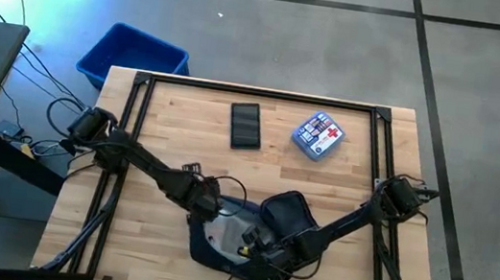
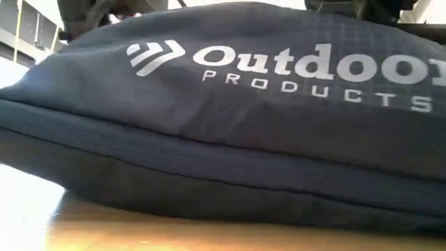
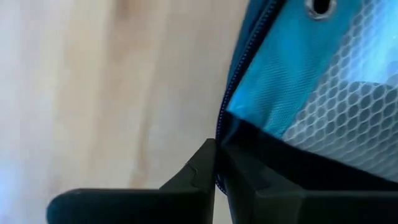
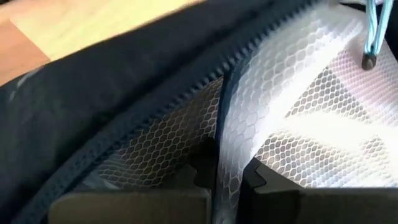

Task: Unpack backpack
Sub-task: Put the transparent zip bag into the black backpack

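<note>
Navy fabric: the backpack (image 1: 252, 232) sat at the near edge of the table (image 1: 173, 135), right under both claws, filling the low view with its white logo.
Left claw: the left gripper (image 3: 216, 163) was pinched tight on the backpack's dark zipper edge, fingertips meeting with the fabric rim caught between them. Just past its tips you could see blue lining and white mesh.
Right claw: the right gripper (image 4: 217, 163) was closed too, clamped on a fold of the white mesh lining (image 4: 292, 106) beside the open zipper (image 4: 186, 93). A little light-blue cord with a metal tip (image 4: 371, 37) hung just beyond it.
Opening: between the two claws the bag's mouth looked partly spread, pale lining showing from above.
Farther out: well past both claws, toward the far side of the table, lay a dark phone-like slab (image 1: 245, 125) and a small blue pouch with a red cross (image 1: 318, 135), looked like stuff already unpacked.
Way out: a blue bin (image 1: 132, 55) sat on the floor beyond the table's far corner, on the left arm's side.
Step, my guess: holding the bag open, mid-unpack.
Next move, my guess: one claw needs to keep the rim pulled while the other lets go and reaches inside. Can't tell what's left in there tbh.
</note>
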